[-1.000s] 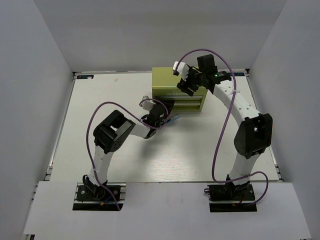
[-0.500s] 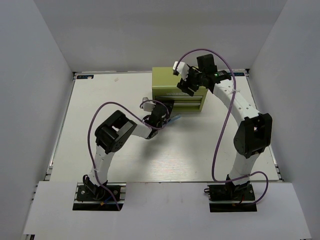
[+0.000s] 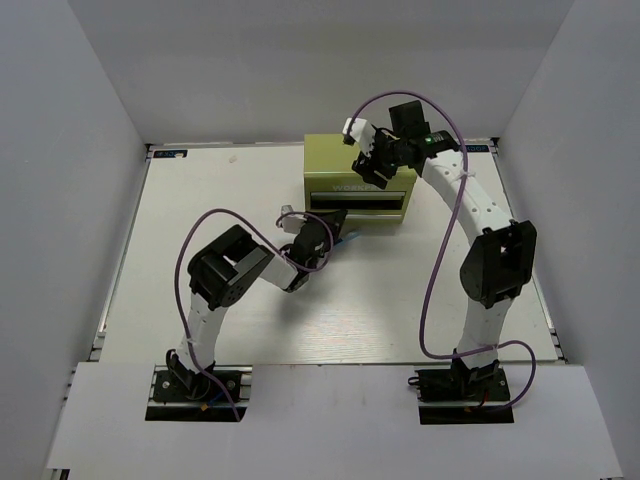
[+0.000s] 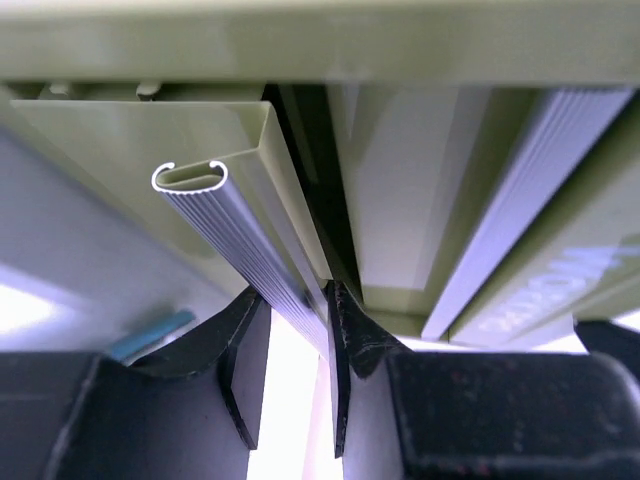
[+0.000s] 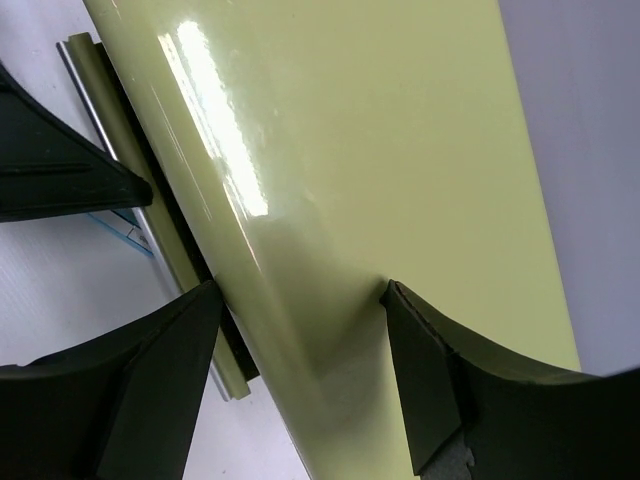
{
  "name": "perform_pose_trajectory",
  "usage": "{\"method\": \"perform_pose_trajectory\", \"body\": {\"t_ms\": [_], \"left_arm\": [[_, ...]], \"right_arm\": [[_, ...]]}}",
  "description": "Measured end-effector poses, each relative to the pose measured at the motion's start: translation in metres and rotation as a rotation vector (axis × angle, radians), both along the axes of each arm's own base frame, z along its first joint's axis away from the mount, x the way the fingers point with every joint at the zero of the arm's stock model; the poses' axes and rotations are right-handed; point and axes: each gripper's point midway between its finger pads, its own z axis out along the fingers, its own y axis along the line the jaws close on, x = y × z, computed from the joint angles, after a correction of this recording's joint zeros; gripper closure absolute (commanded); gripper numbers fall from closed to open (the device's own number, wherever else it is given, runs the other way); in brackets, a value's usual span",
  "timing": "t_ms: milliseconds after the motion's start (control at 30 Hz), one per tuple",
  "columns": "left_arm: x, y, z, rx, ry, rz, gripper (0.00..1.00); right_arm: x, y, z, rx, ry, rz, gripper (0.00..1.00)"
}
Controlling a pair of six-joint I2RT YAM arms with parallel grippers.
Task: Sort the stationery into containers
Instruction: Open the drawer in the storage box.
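The yellow-green chest (image 3: pixel 335 160) stands at the back of the table. One drawer (image 3: pixel 360 213) is pulled out a little, with a dark gap above its front. My left gripper (image 3: pixel 332 221) is shut on the drawer's ribbed silver handle (image 4: pixel 235 240), which runs between its fingers (image 4: pixel 345 330). My right gripper (image 3: pixel 372 166) is open, its fingers spread over the chest's top (image 5: pixel 350 150) near the front edge. A bluish pen (image 3: pixel 346 240) lies on the table below the drawer and also shows in the left wrist view (image 4: pixel 150 335). The other pens are hidden.
White walls close in the table at the back and both sides. A purple cable (image 3: pixel 200 225) loops off each arm. The white table (image 3: pixel 200 200) stretches left of the chest.
The drawer has slid out from the chest, showing a dark gap. My left gripper has drawn back toward me with the handle. My right gripper has shifted slightly left on the chest top.
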Motion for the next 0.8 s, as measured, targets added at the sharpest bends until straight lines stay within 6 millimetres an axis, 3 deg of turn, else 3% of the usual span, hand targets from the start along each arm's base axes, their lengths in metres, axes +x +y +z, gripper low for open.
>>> {"method": "perform_pose_trajectory", "body": {"t_ms": [400, 433, 467, 533, 567, 667, 800], "left_arm": [[-0.024, 0.001, 0.002, 0.019, 0.011, -0.056, 0.94], [-0.024, 0.001, 0.002, 0.022, 0.015, -0.057, 0.9], [-0.025, 0.001, 0.002, 0.025, 0.019, -0.06, 0.73], [-0.026, 0.001, 0.002, 0.028, 0.023, -0.063, 0.59], [-0.026, 0.001, 0.002, 0.034, 0.024, -0.065, 0.45], [-0.028, 0.005, -0.005, 0.087, 0.037, -0.067, 0.36], [-0.03, 0.01, -0.01, 0.151, 0.046, -0.078, 0.33]], "right_arm": [[0.001, 0.0, -0.001, -0.016, 0.012, -0.011, 0.29], [0.001, 0.0, -0.001, -0.017, 0.011, -0.012, 0.29], [0.001, 0.0, -0.001, -0.017, 0.011, -0.012, 0.29], [0.001, 0.0, -0.001, -0.017, 0.011, -0.012, 0.29], [0.001, 0.0, -0.001, -0.017, 0.011, -0.012, 0.29], [0.001, 0.0, -0.001, -0.017, 0.011, -0.011, 0.29], [0.0, 0.0, -0.001, -0.017, 0.011, -0.011, 0.29]]}}
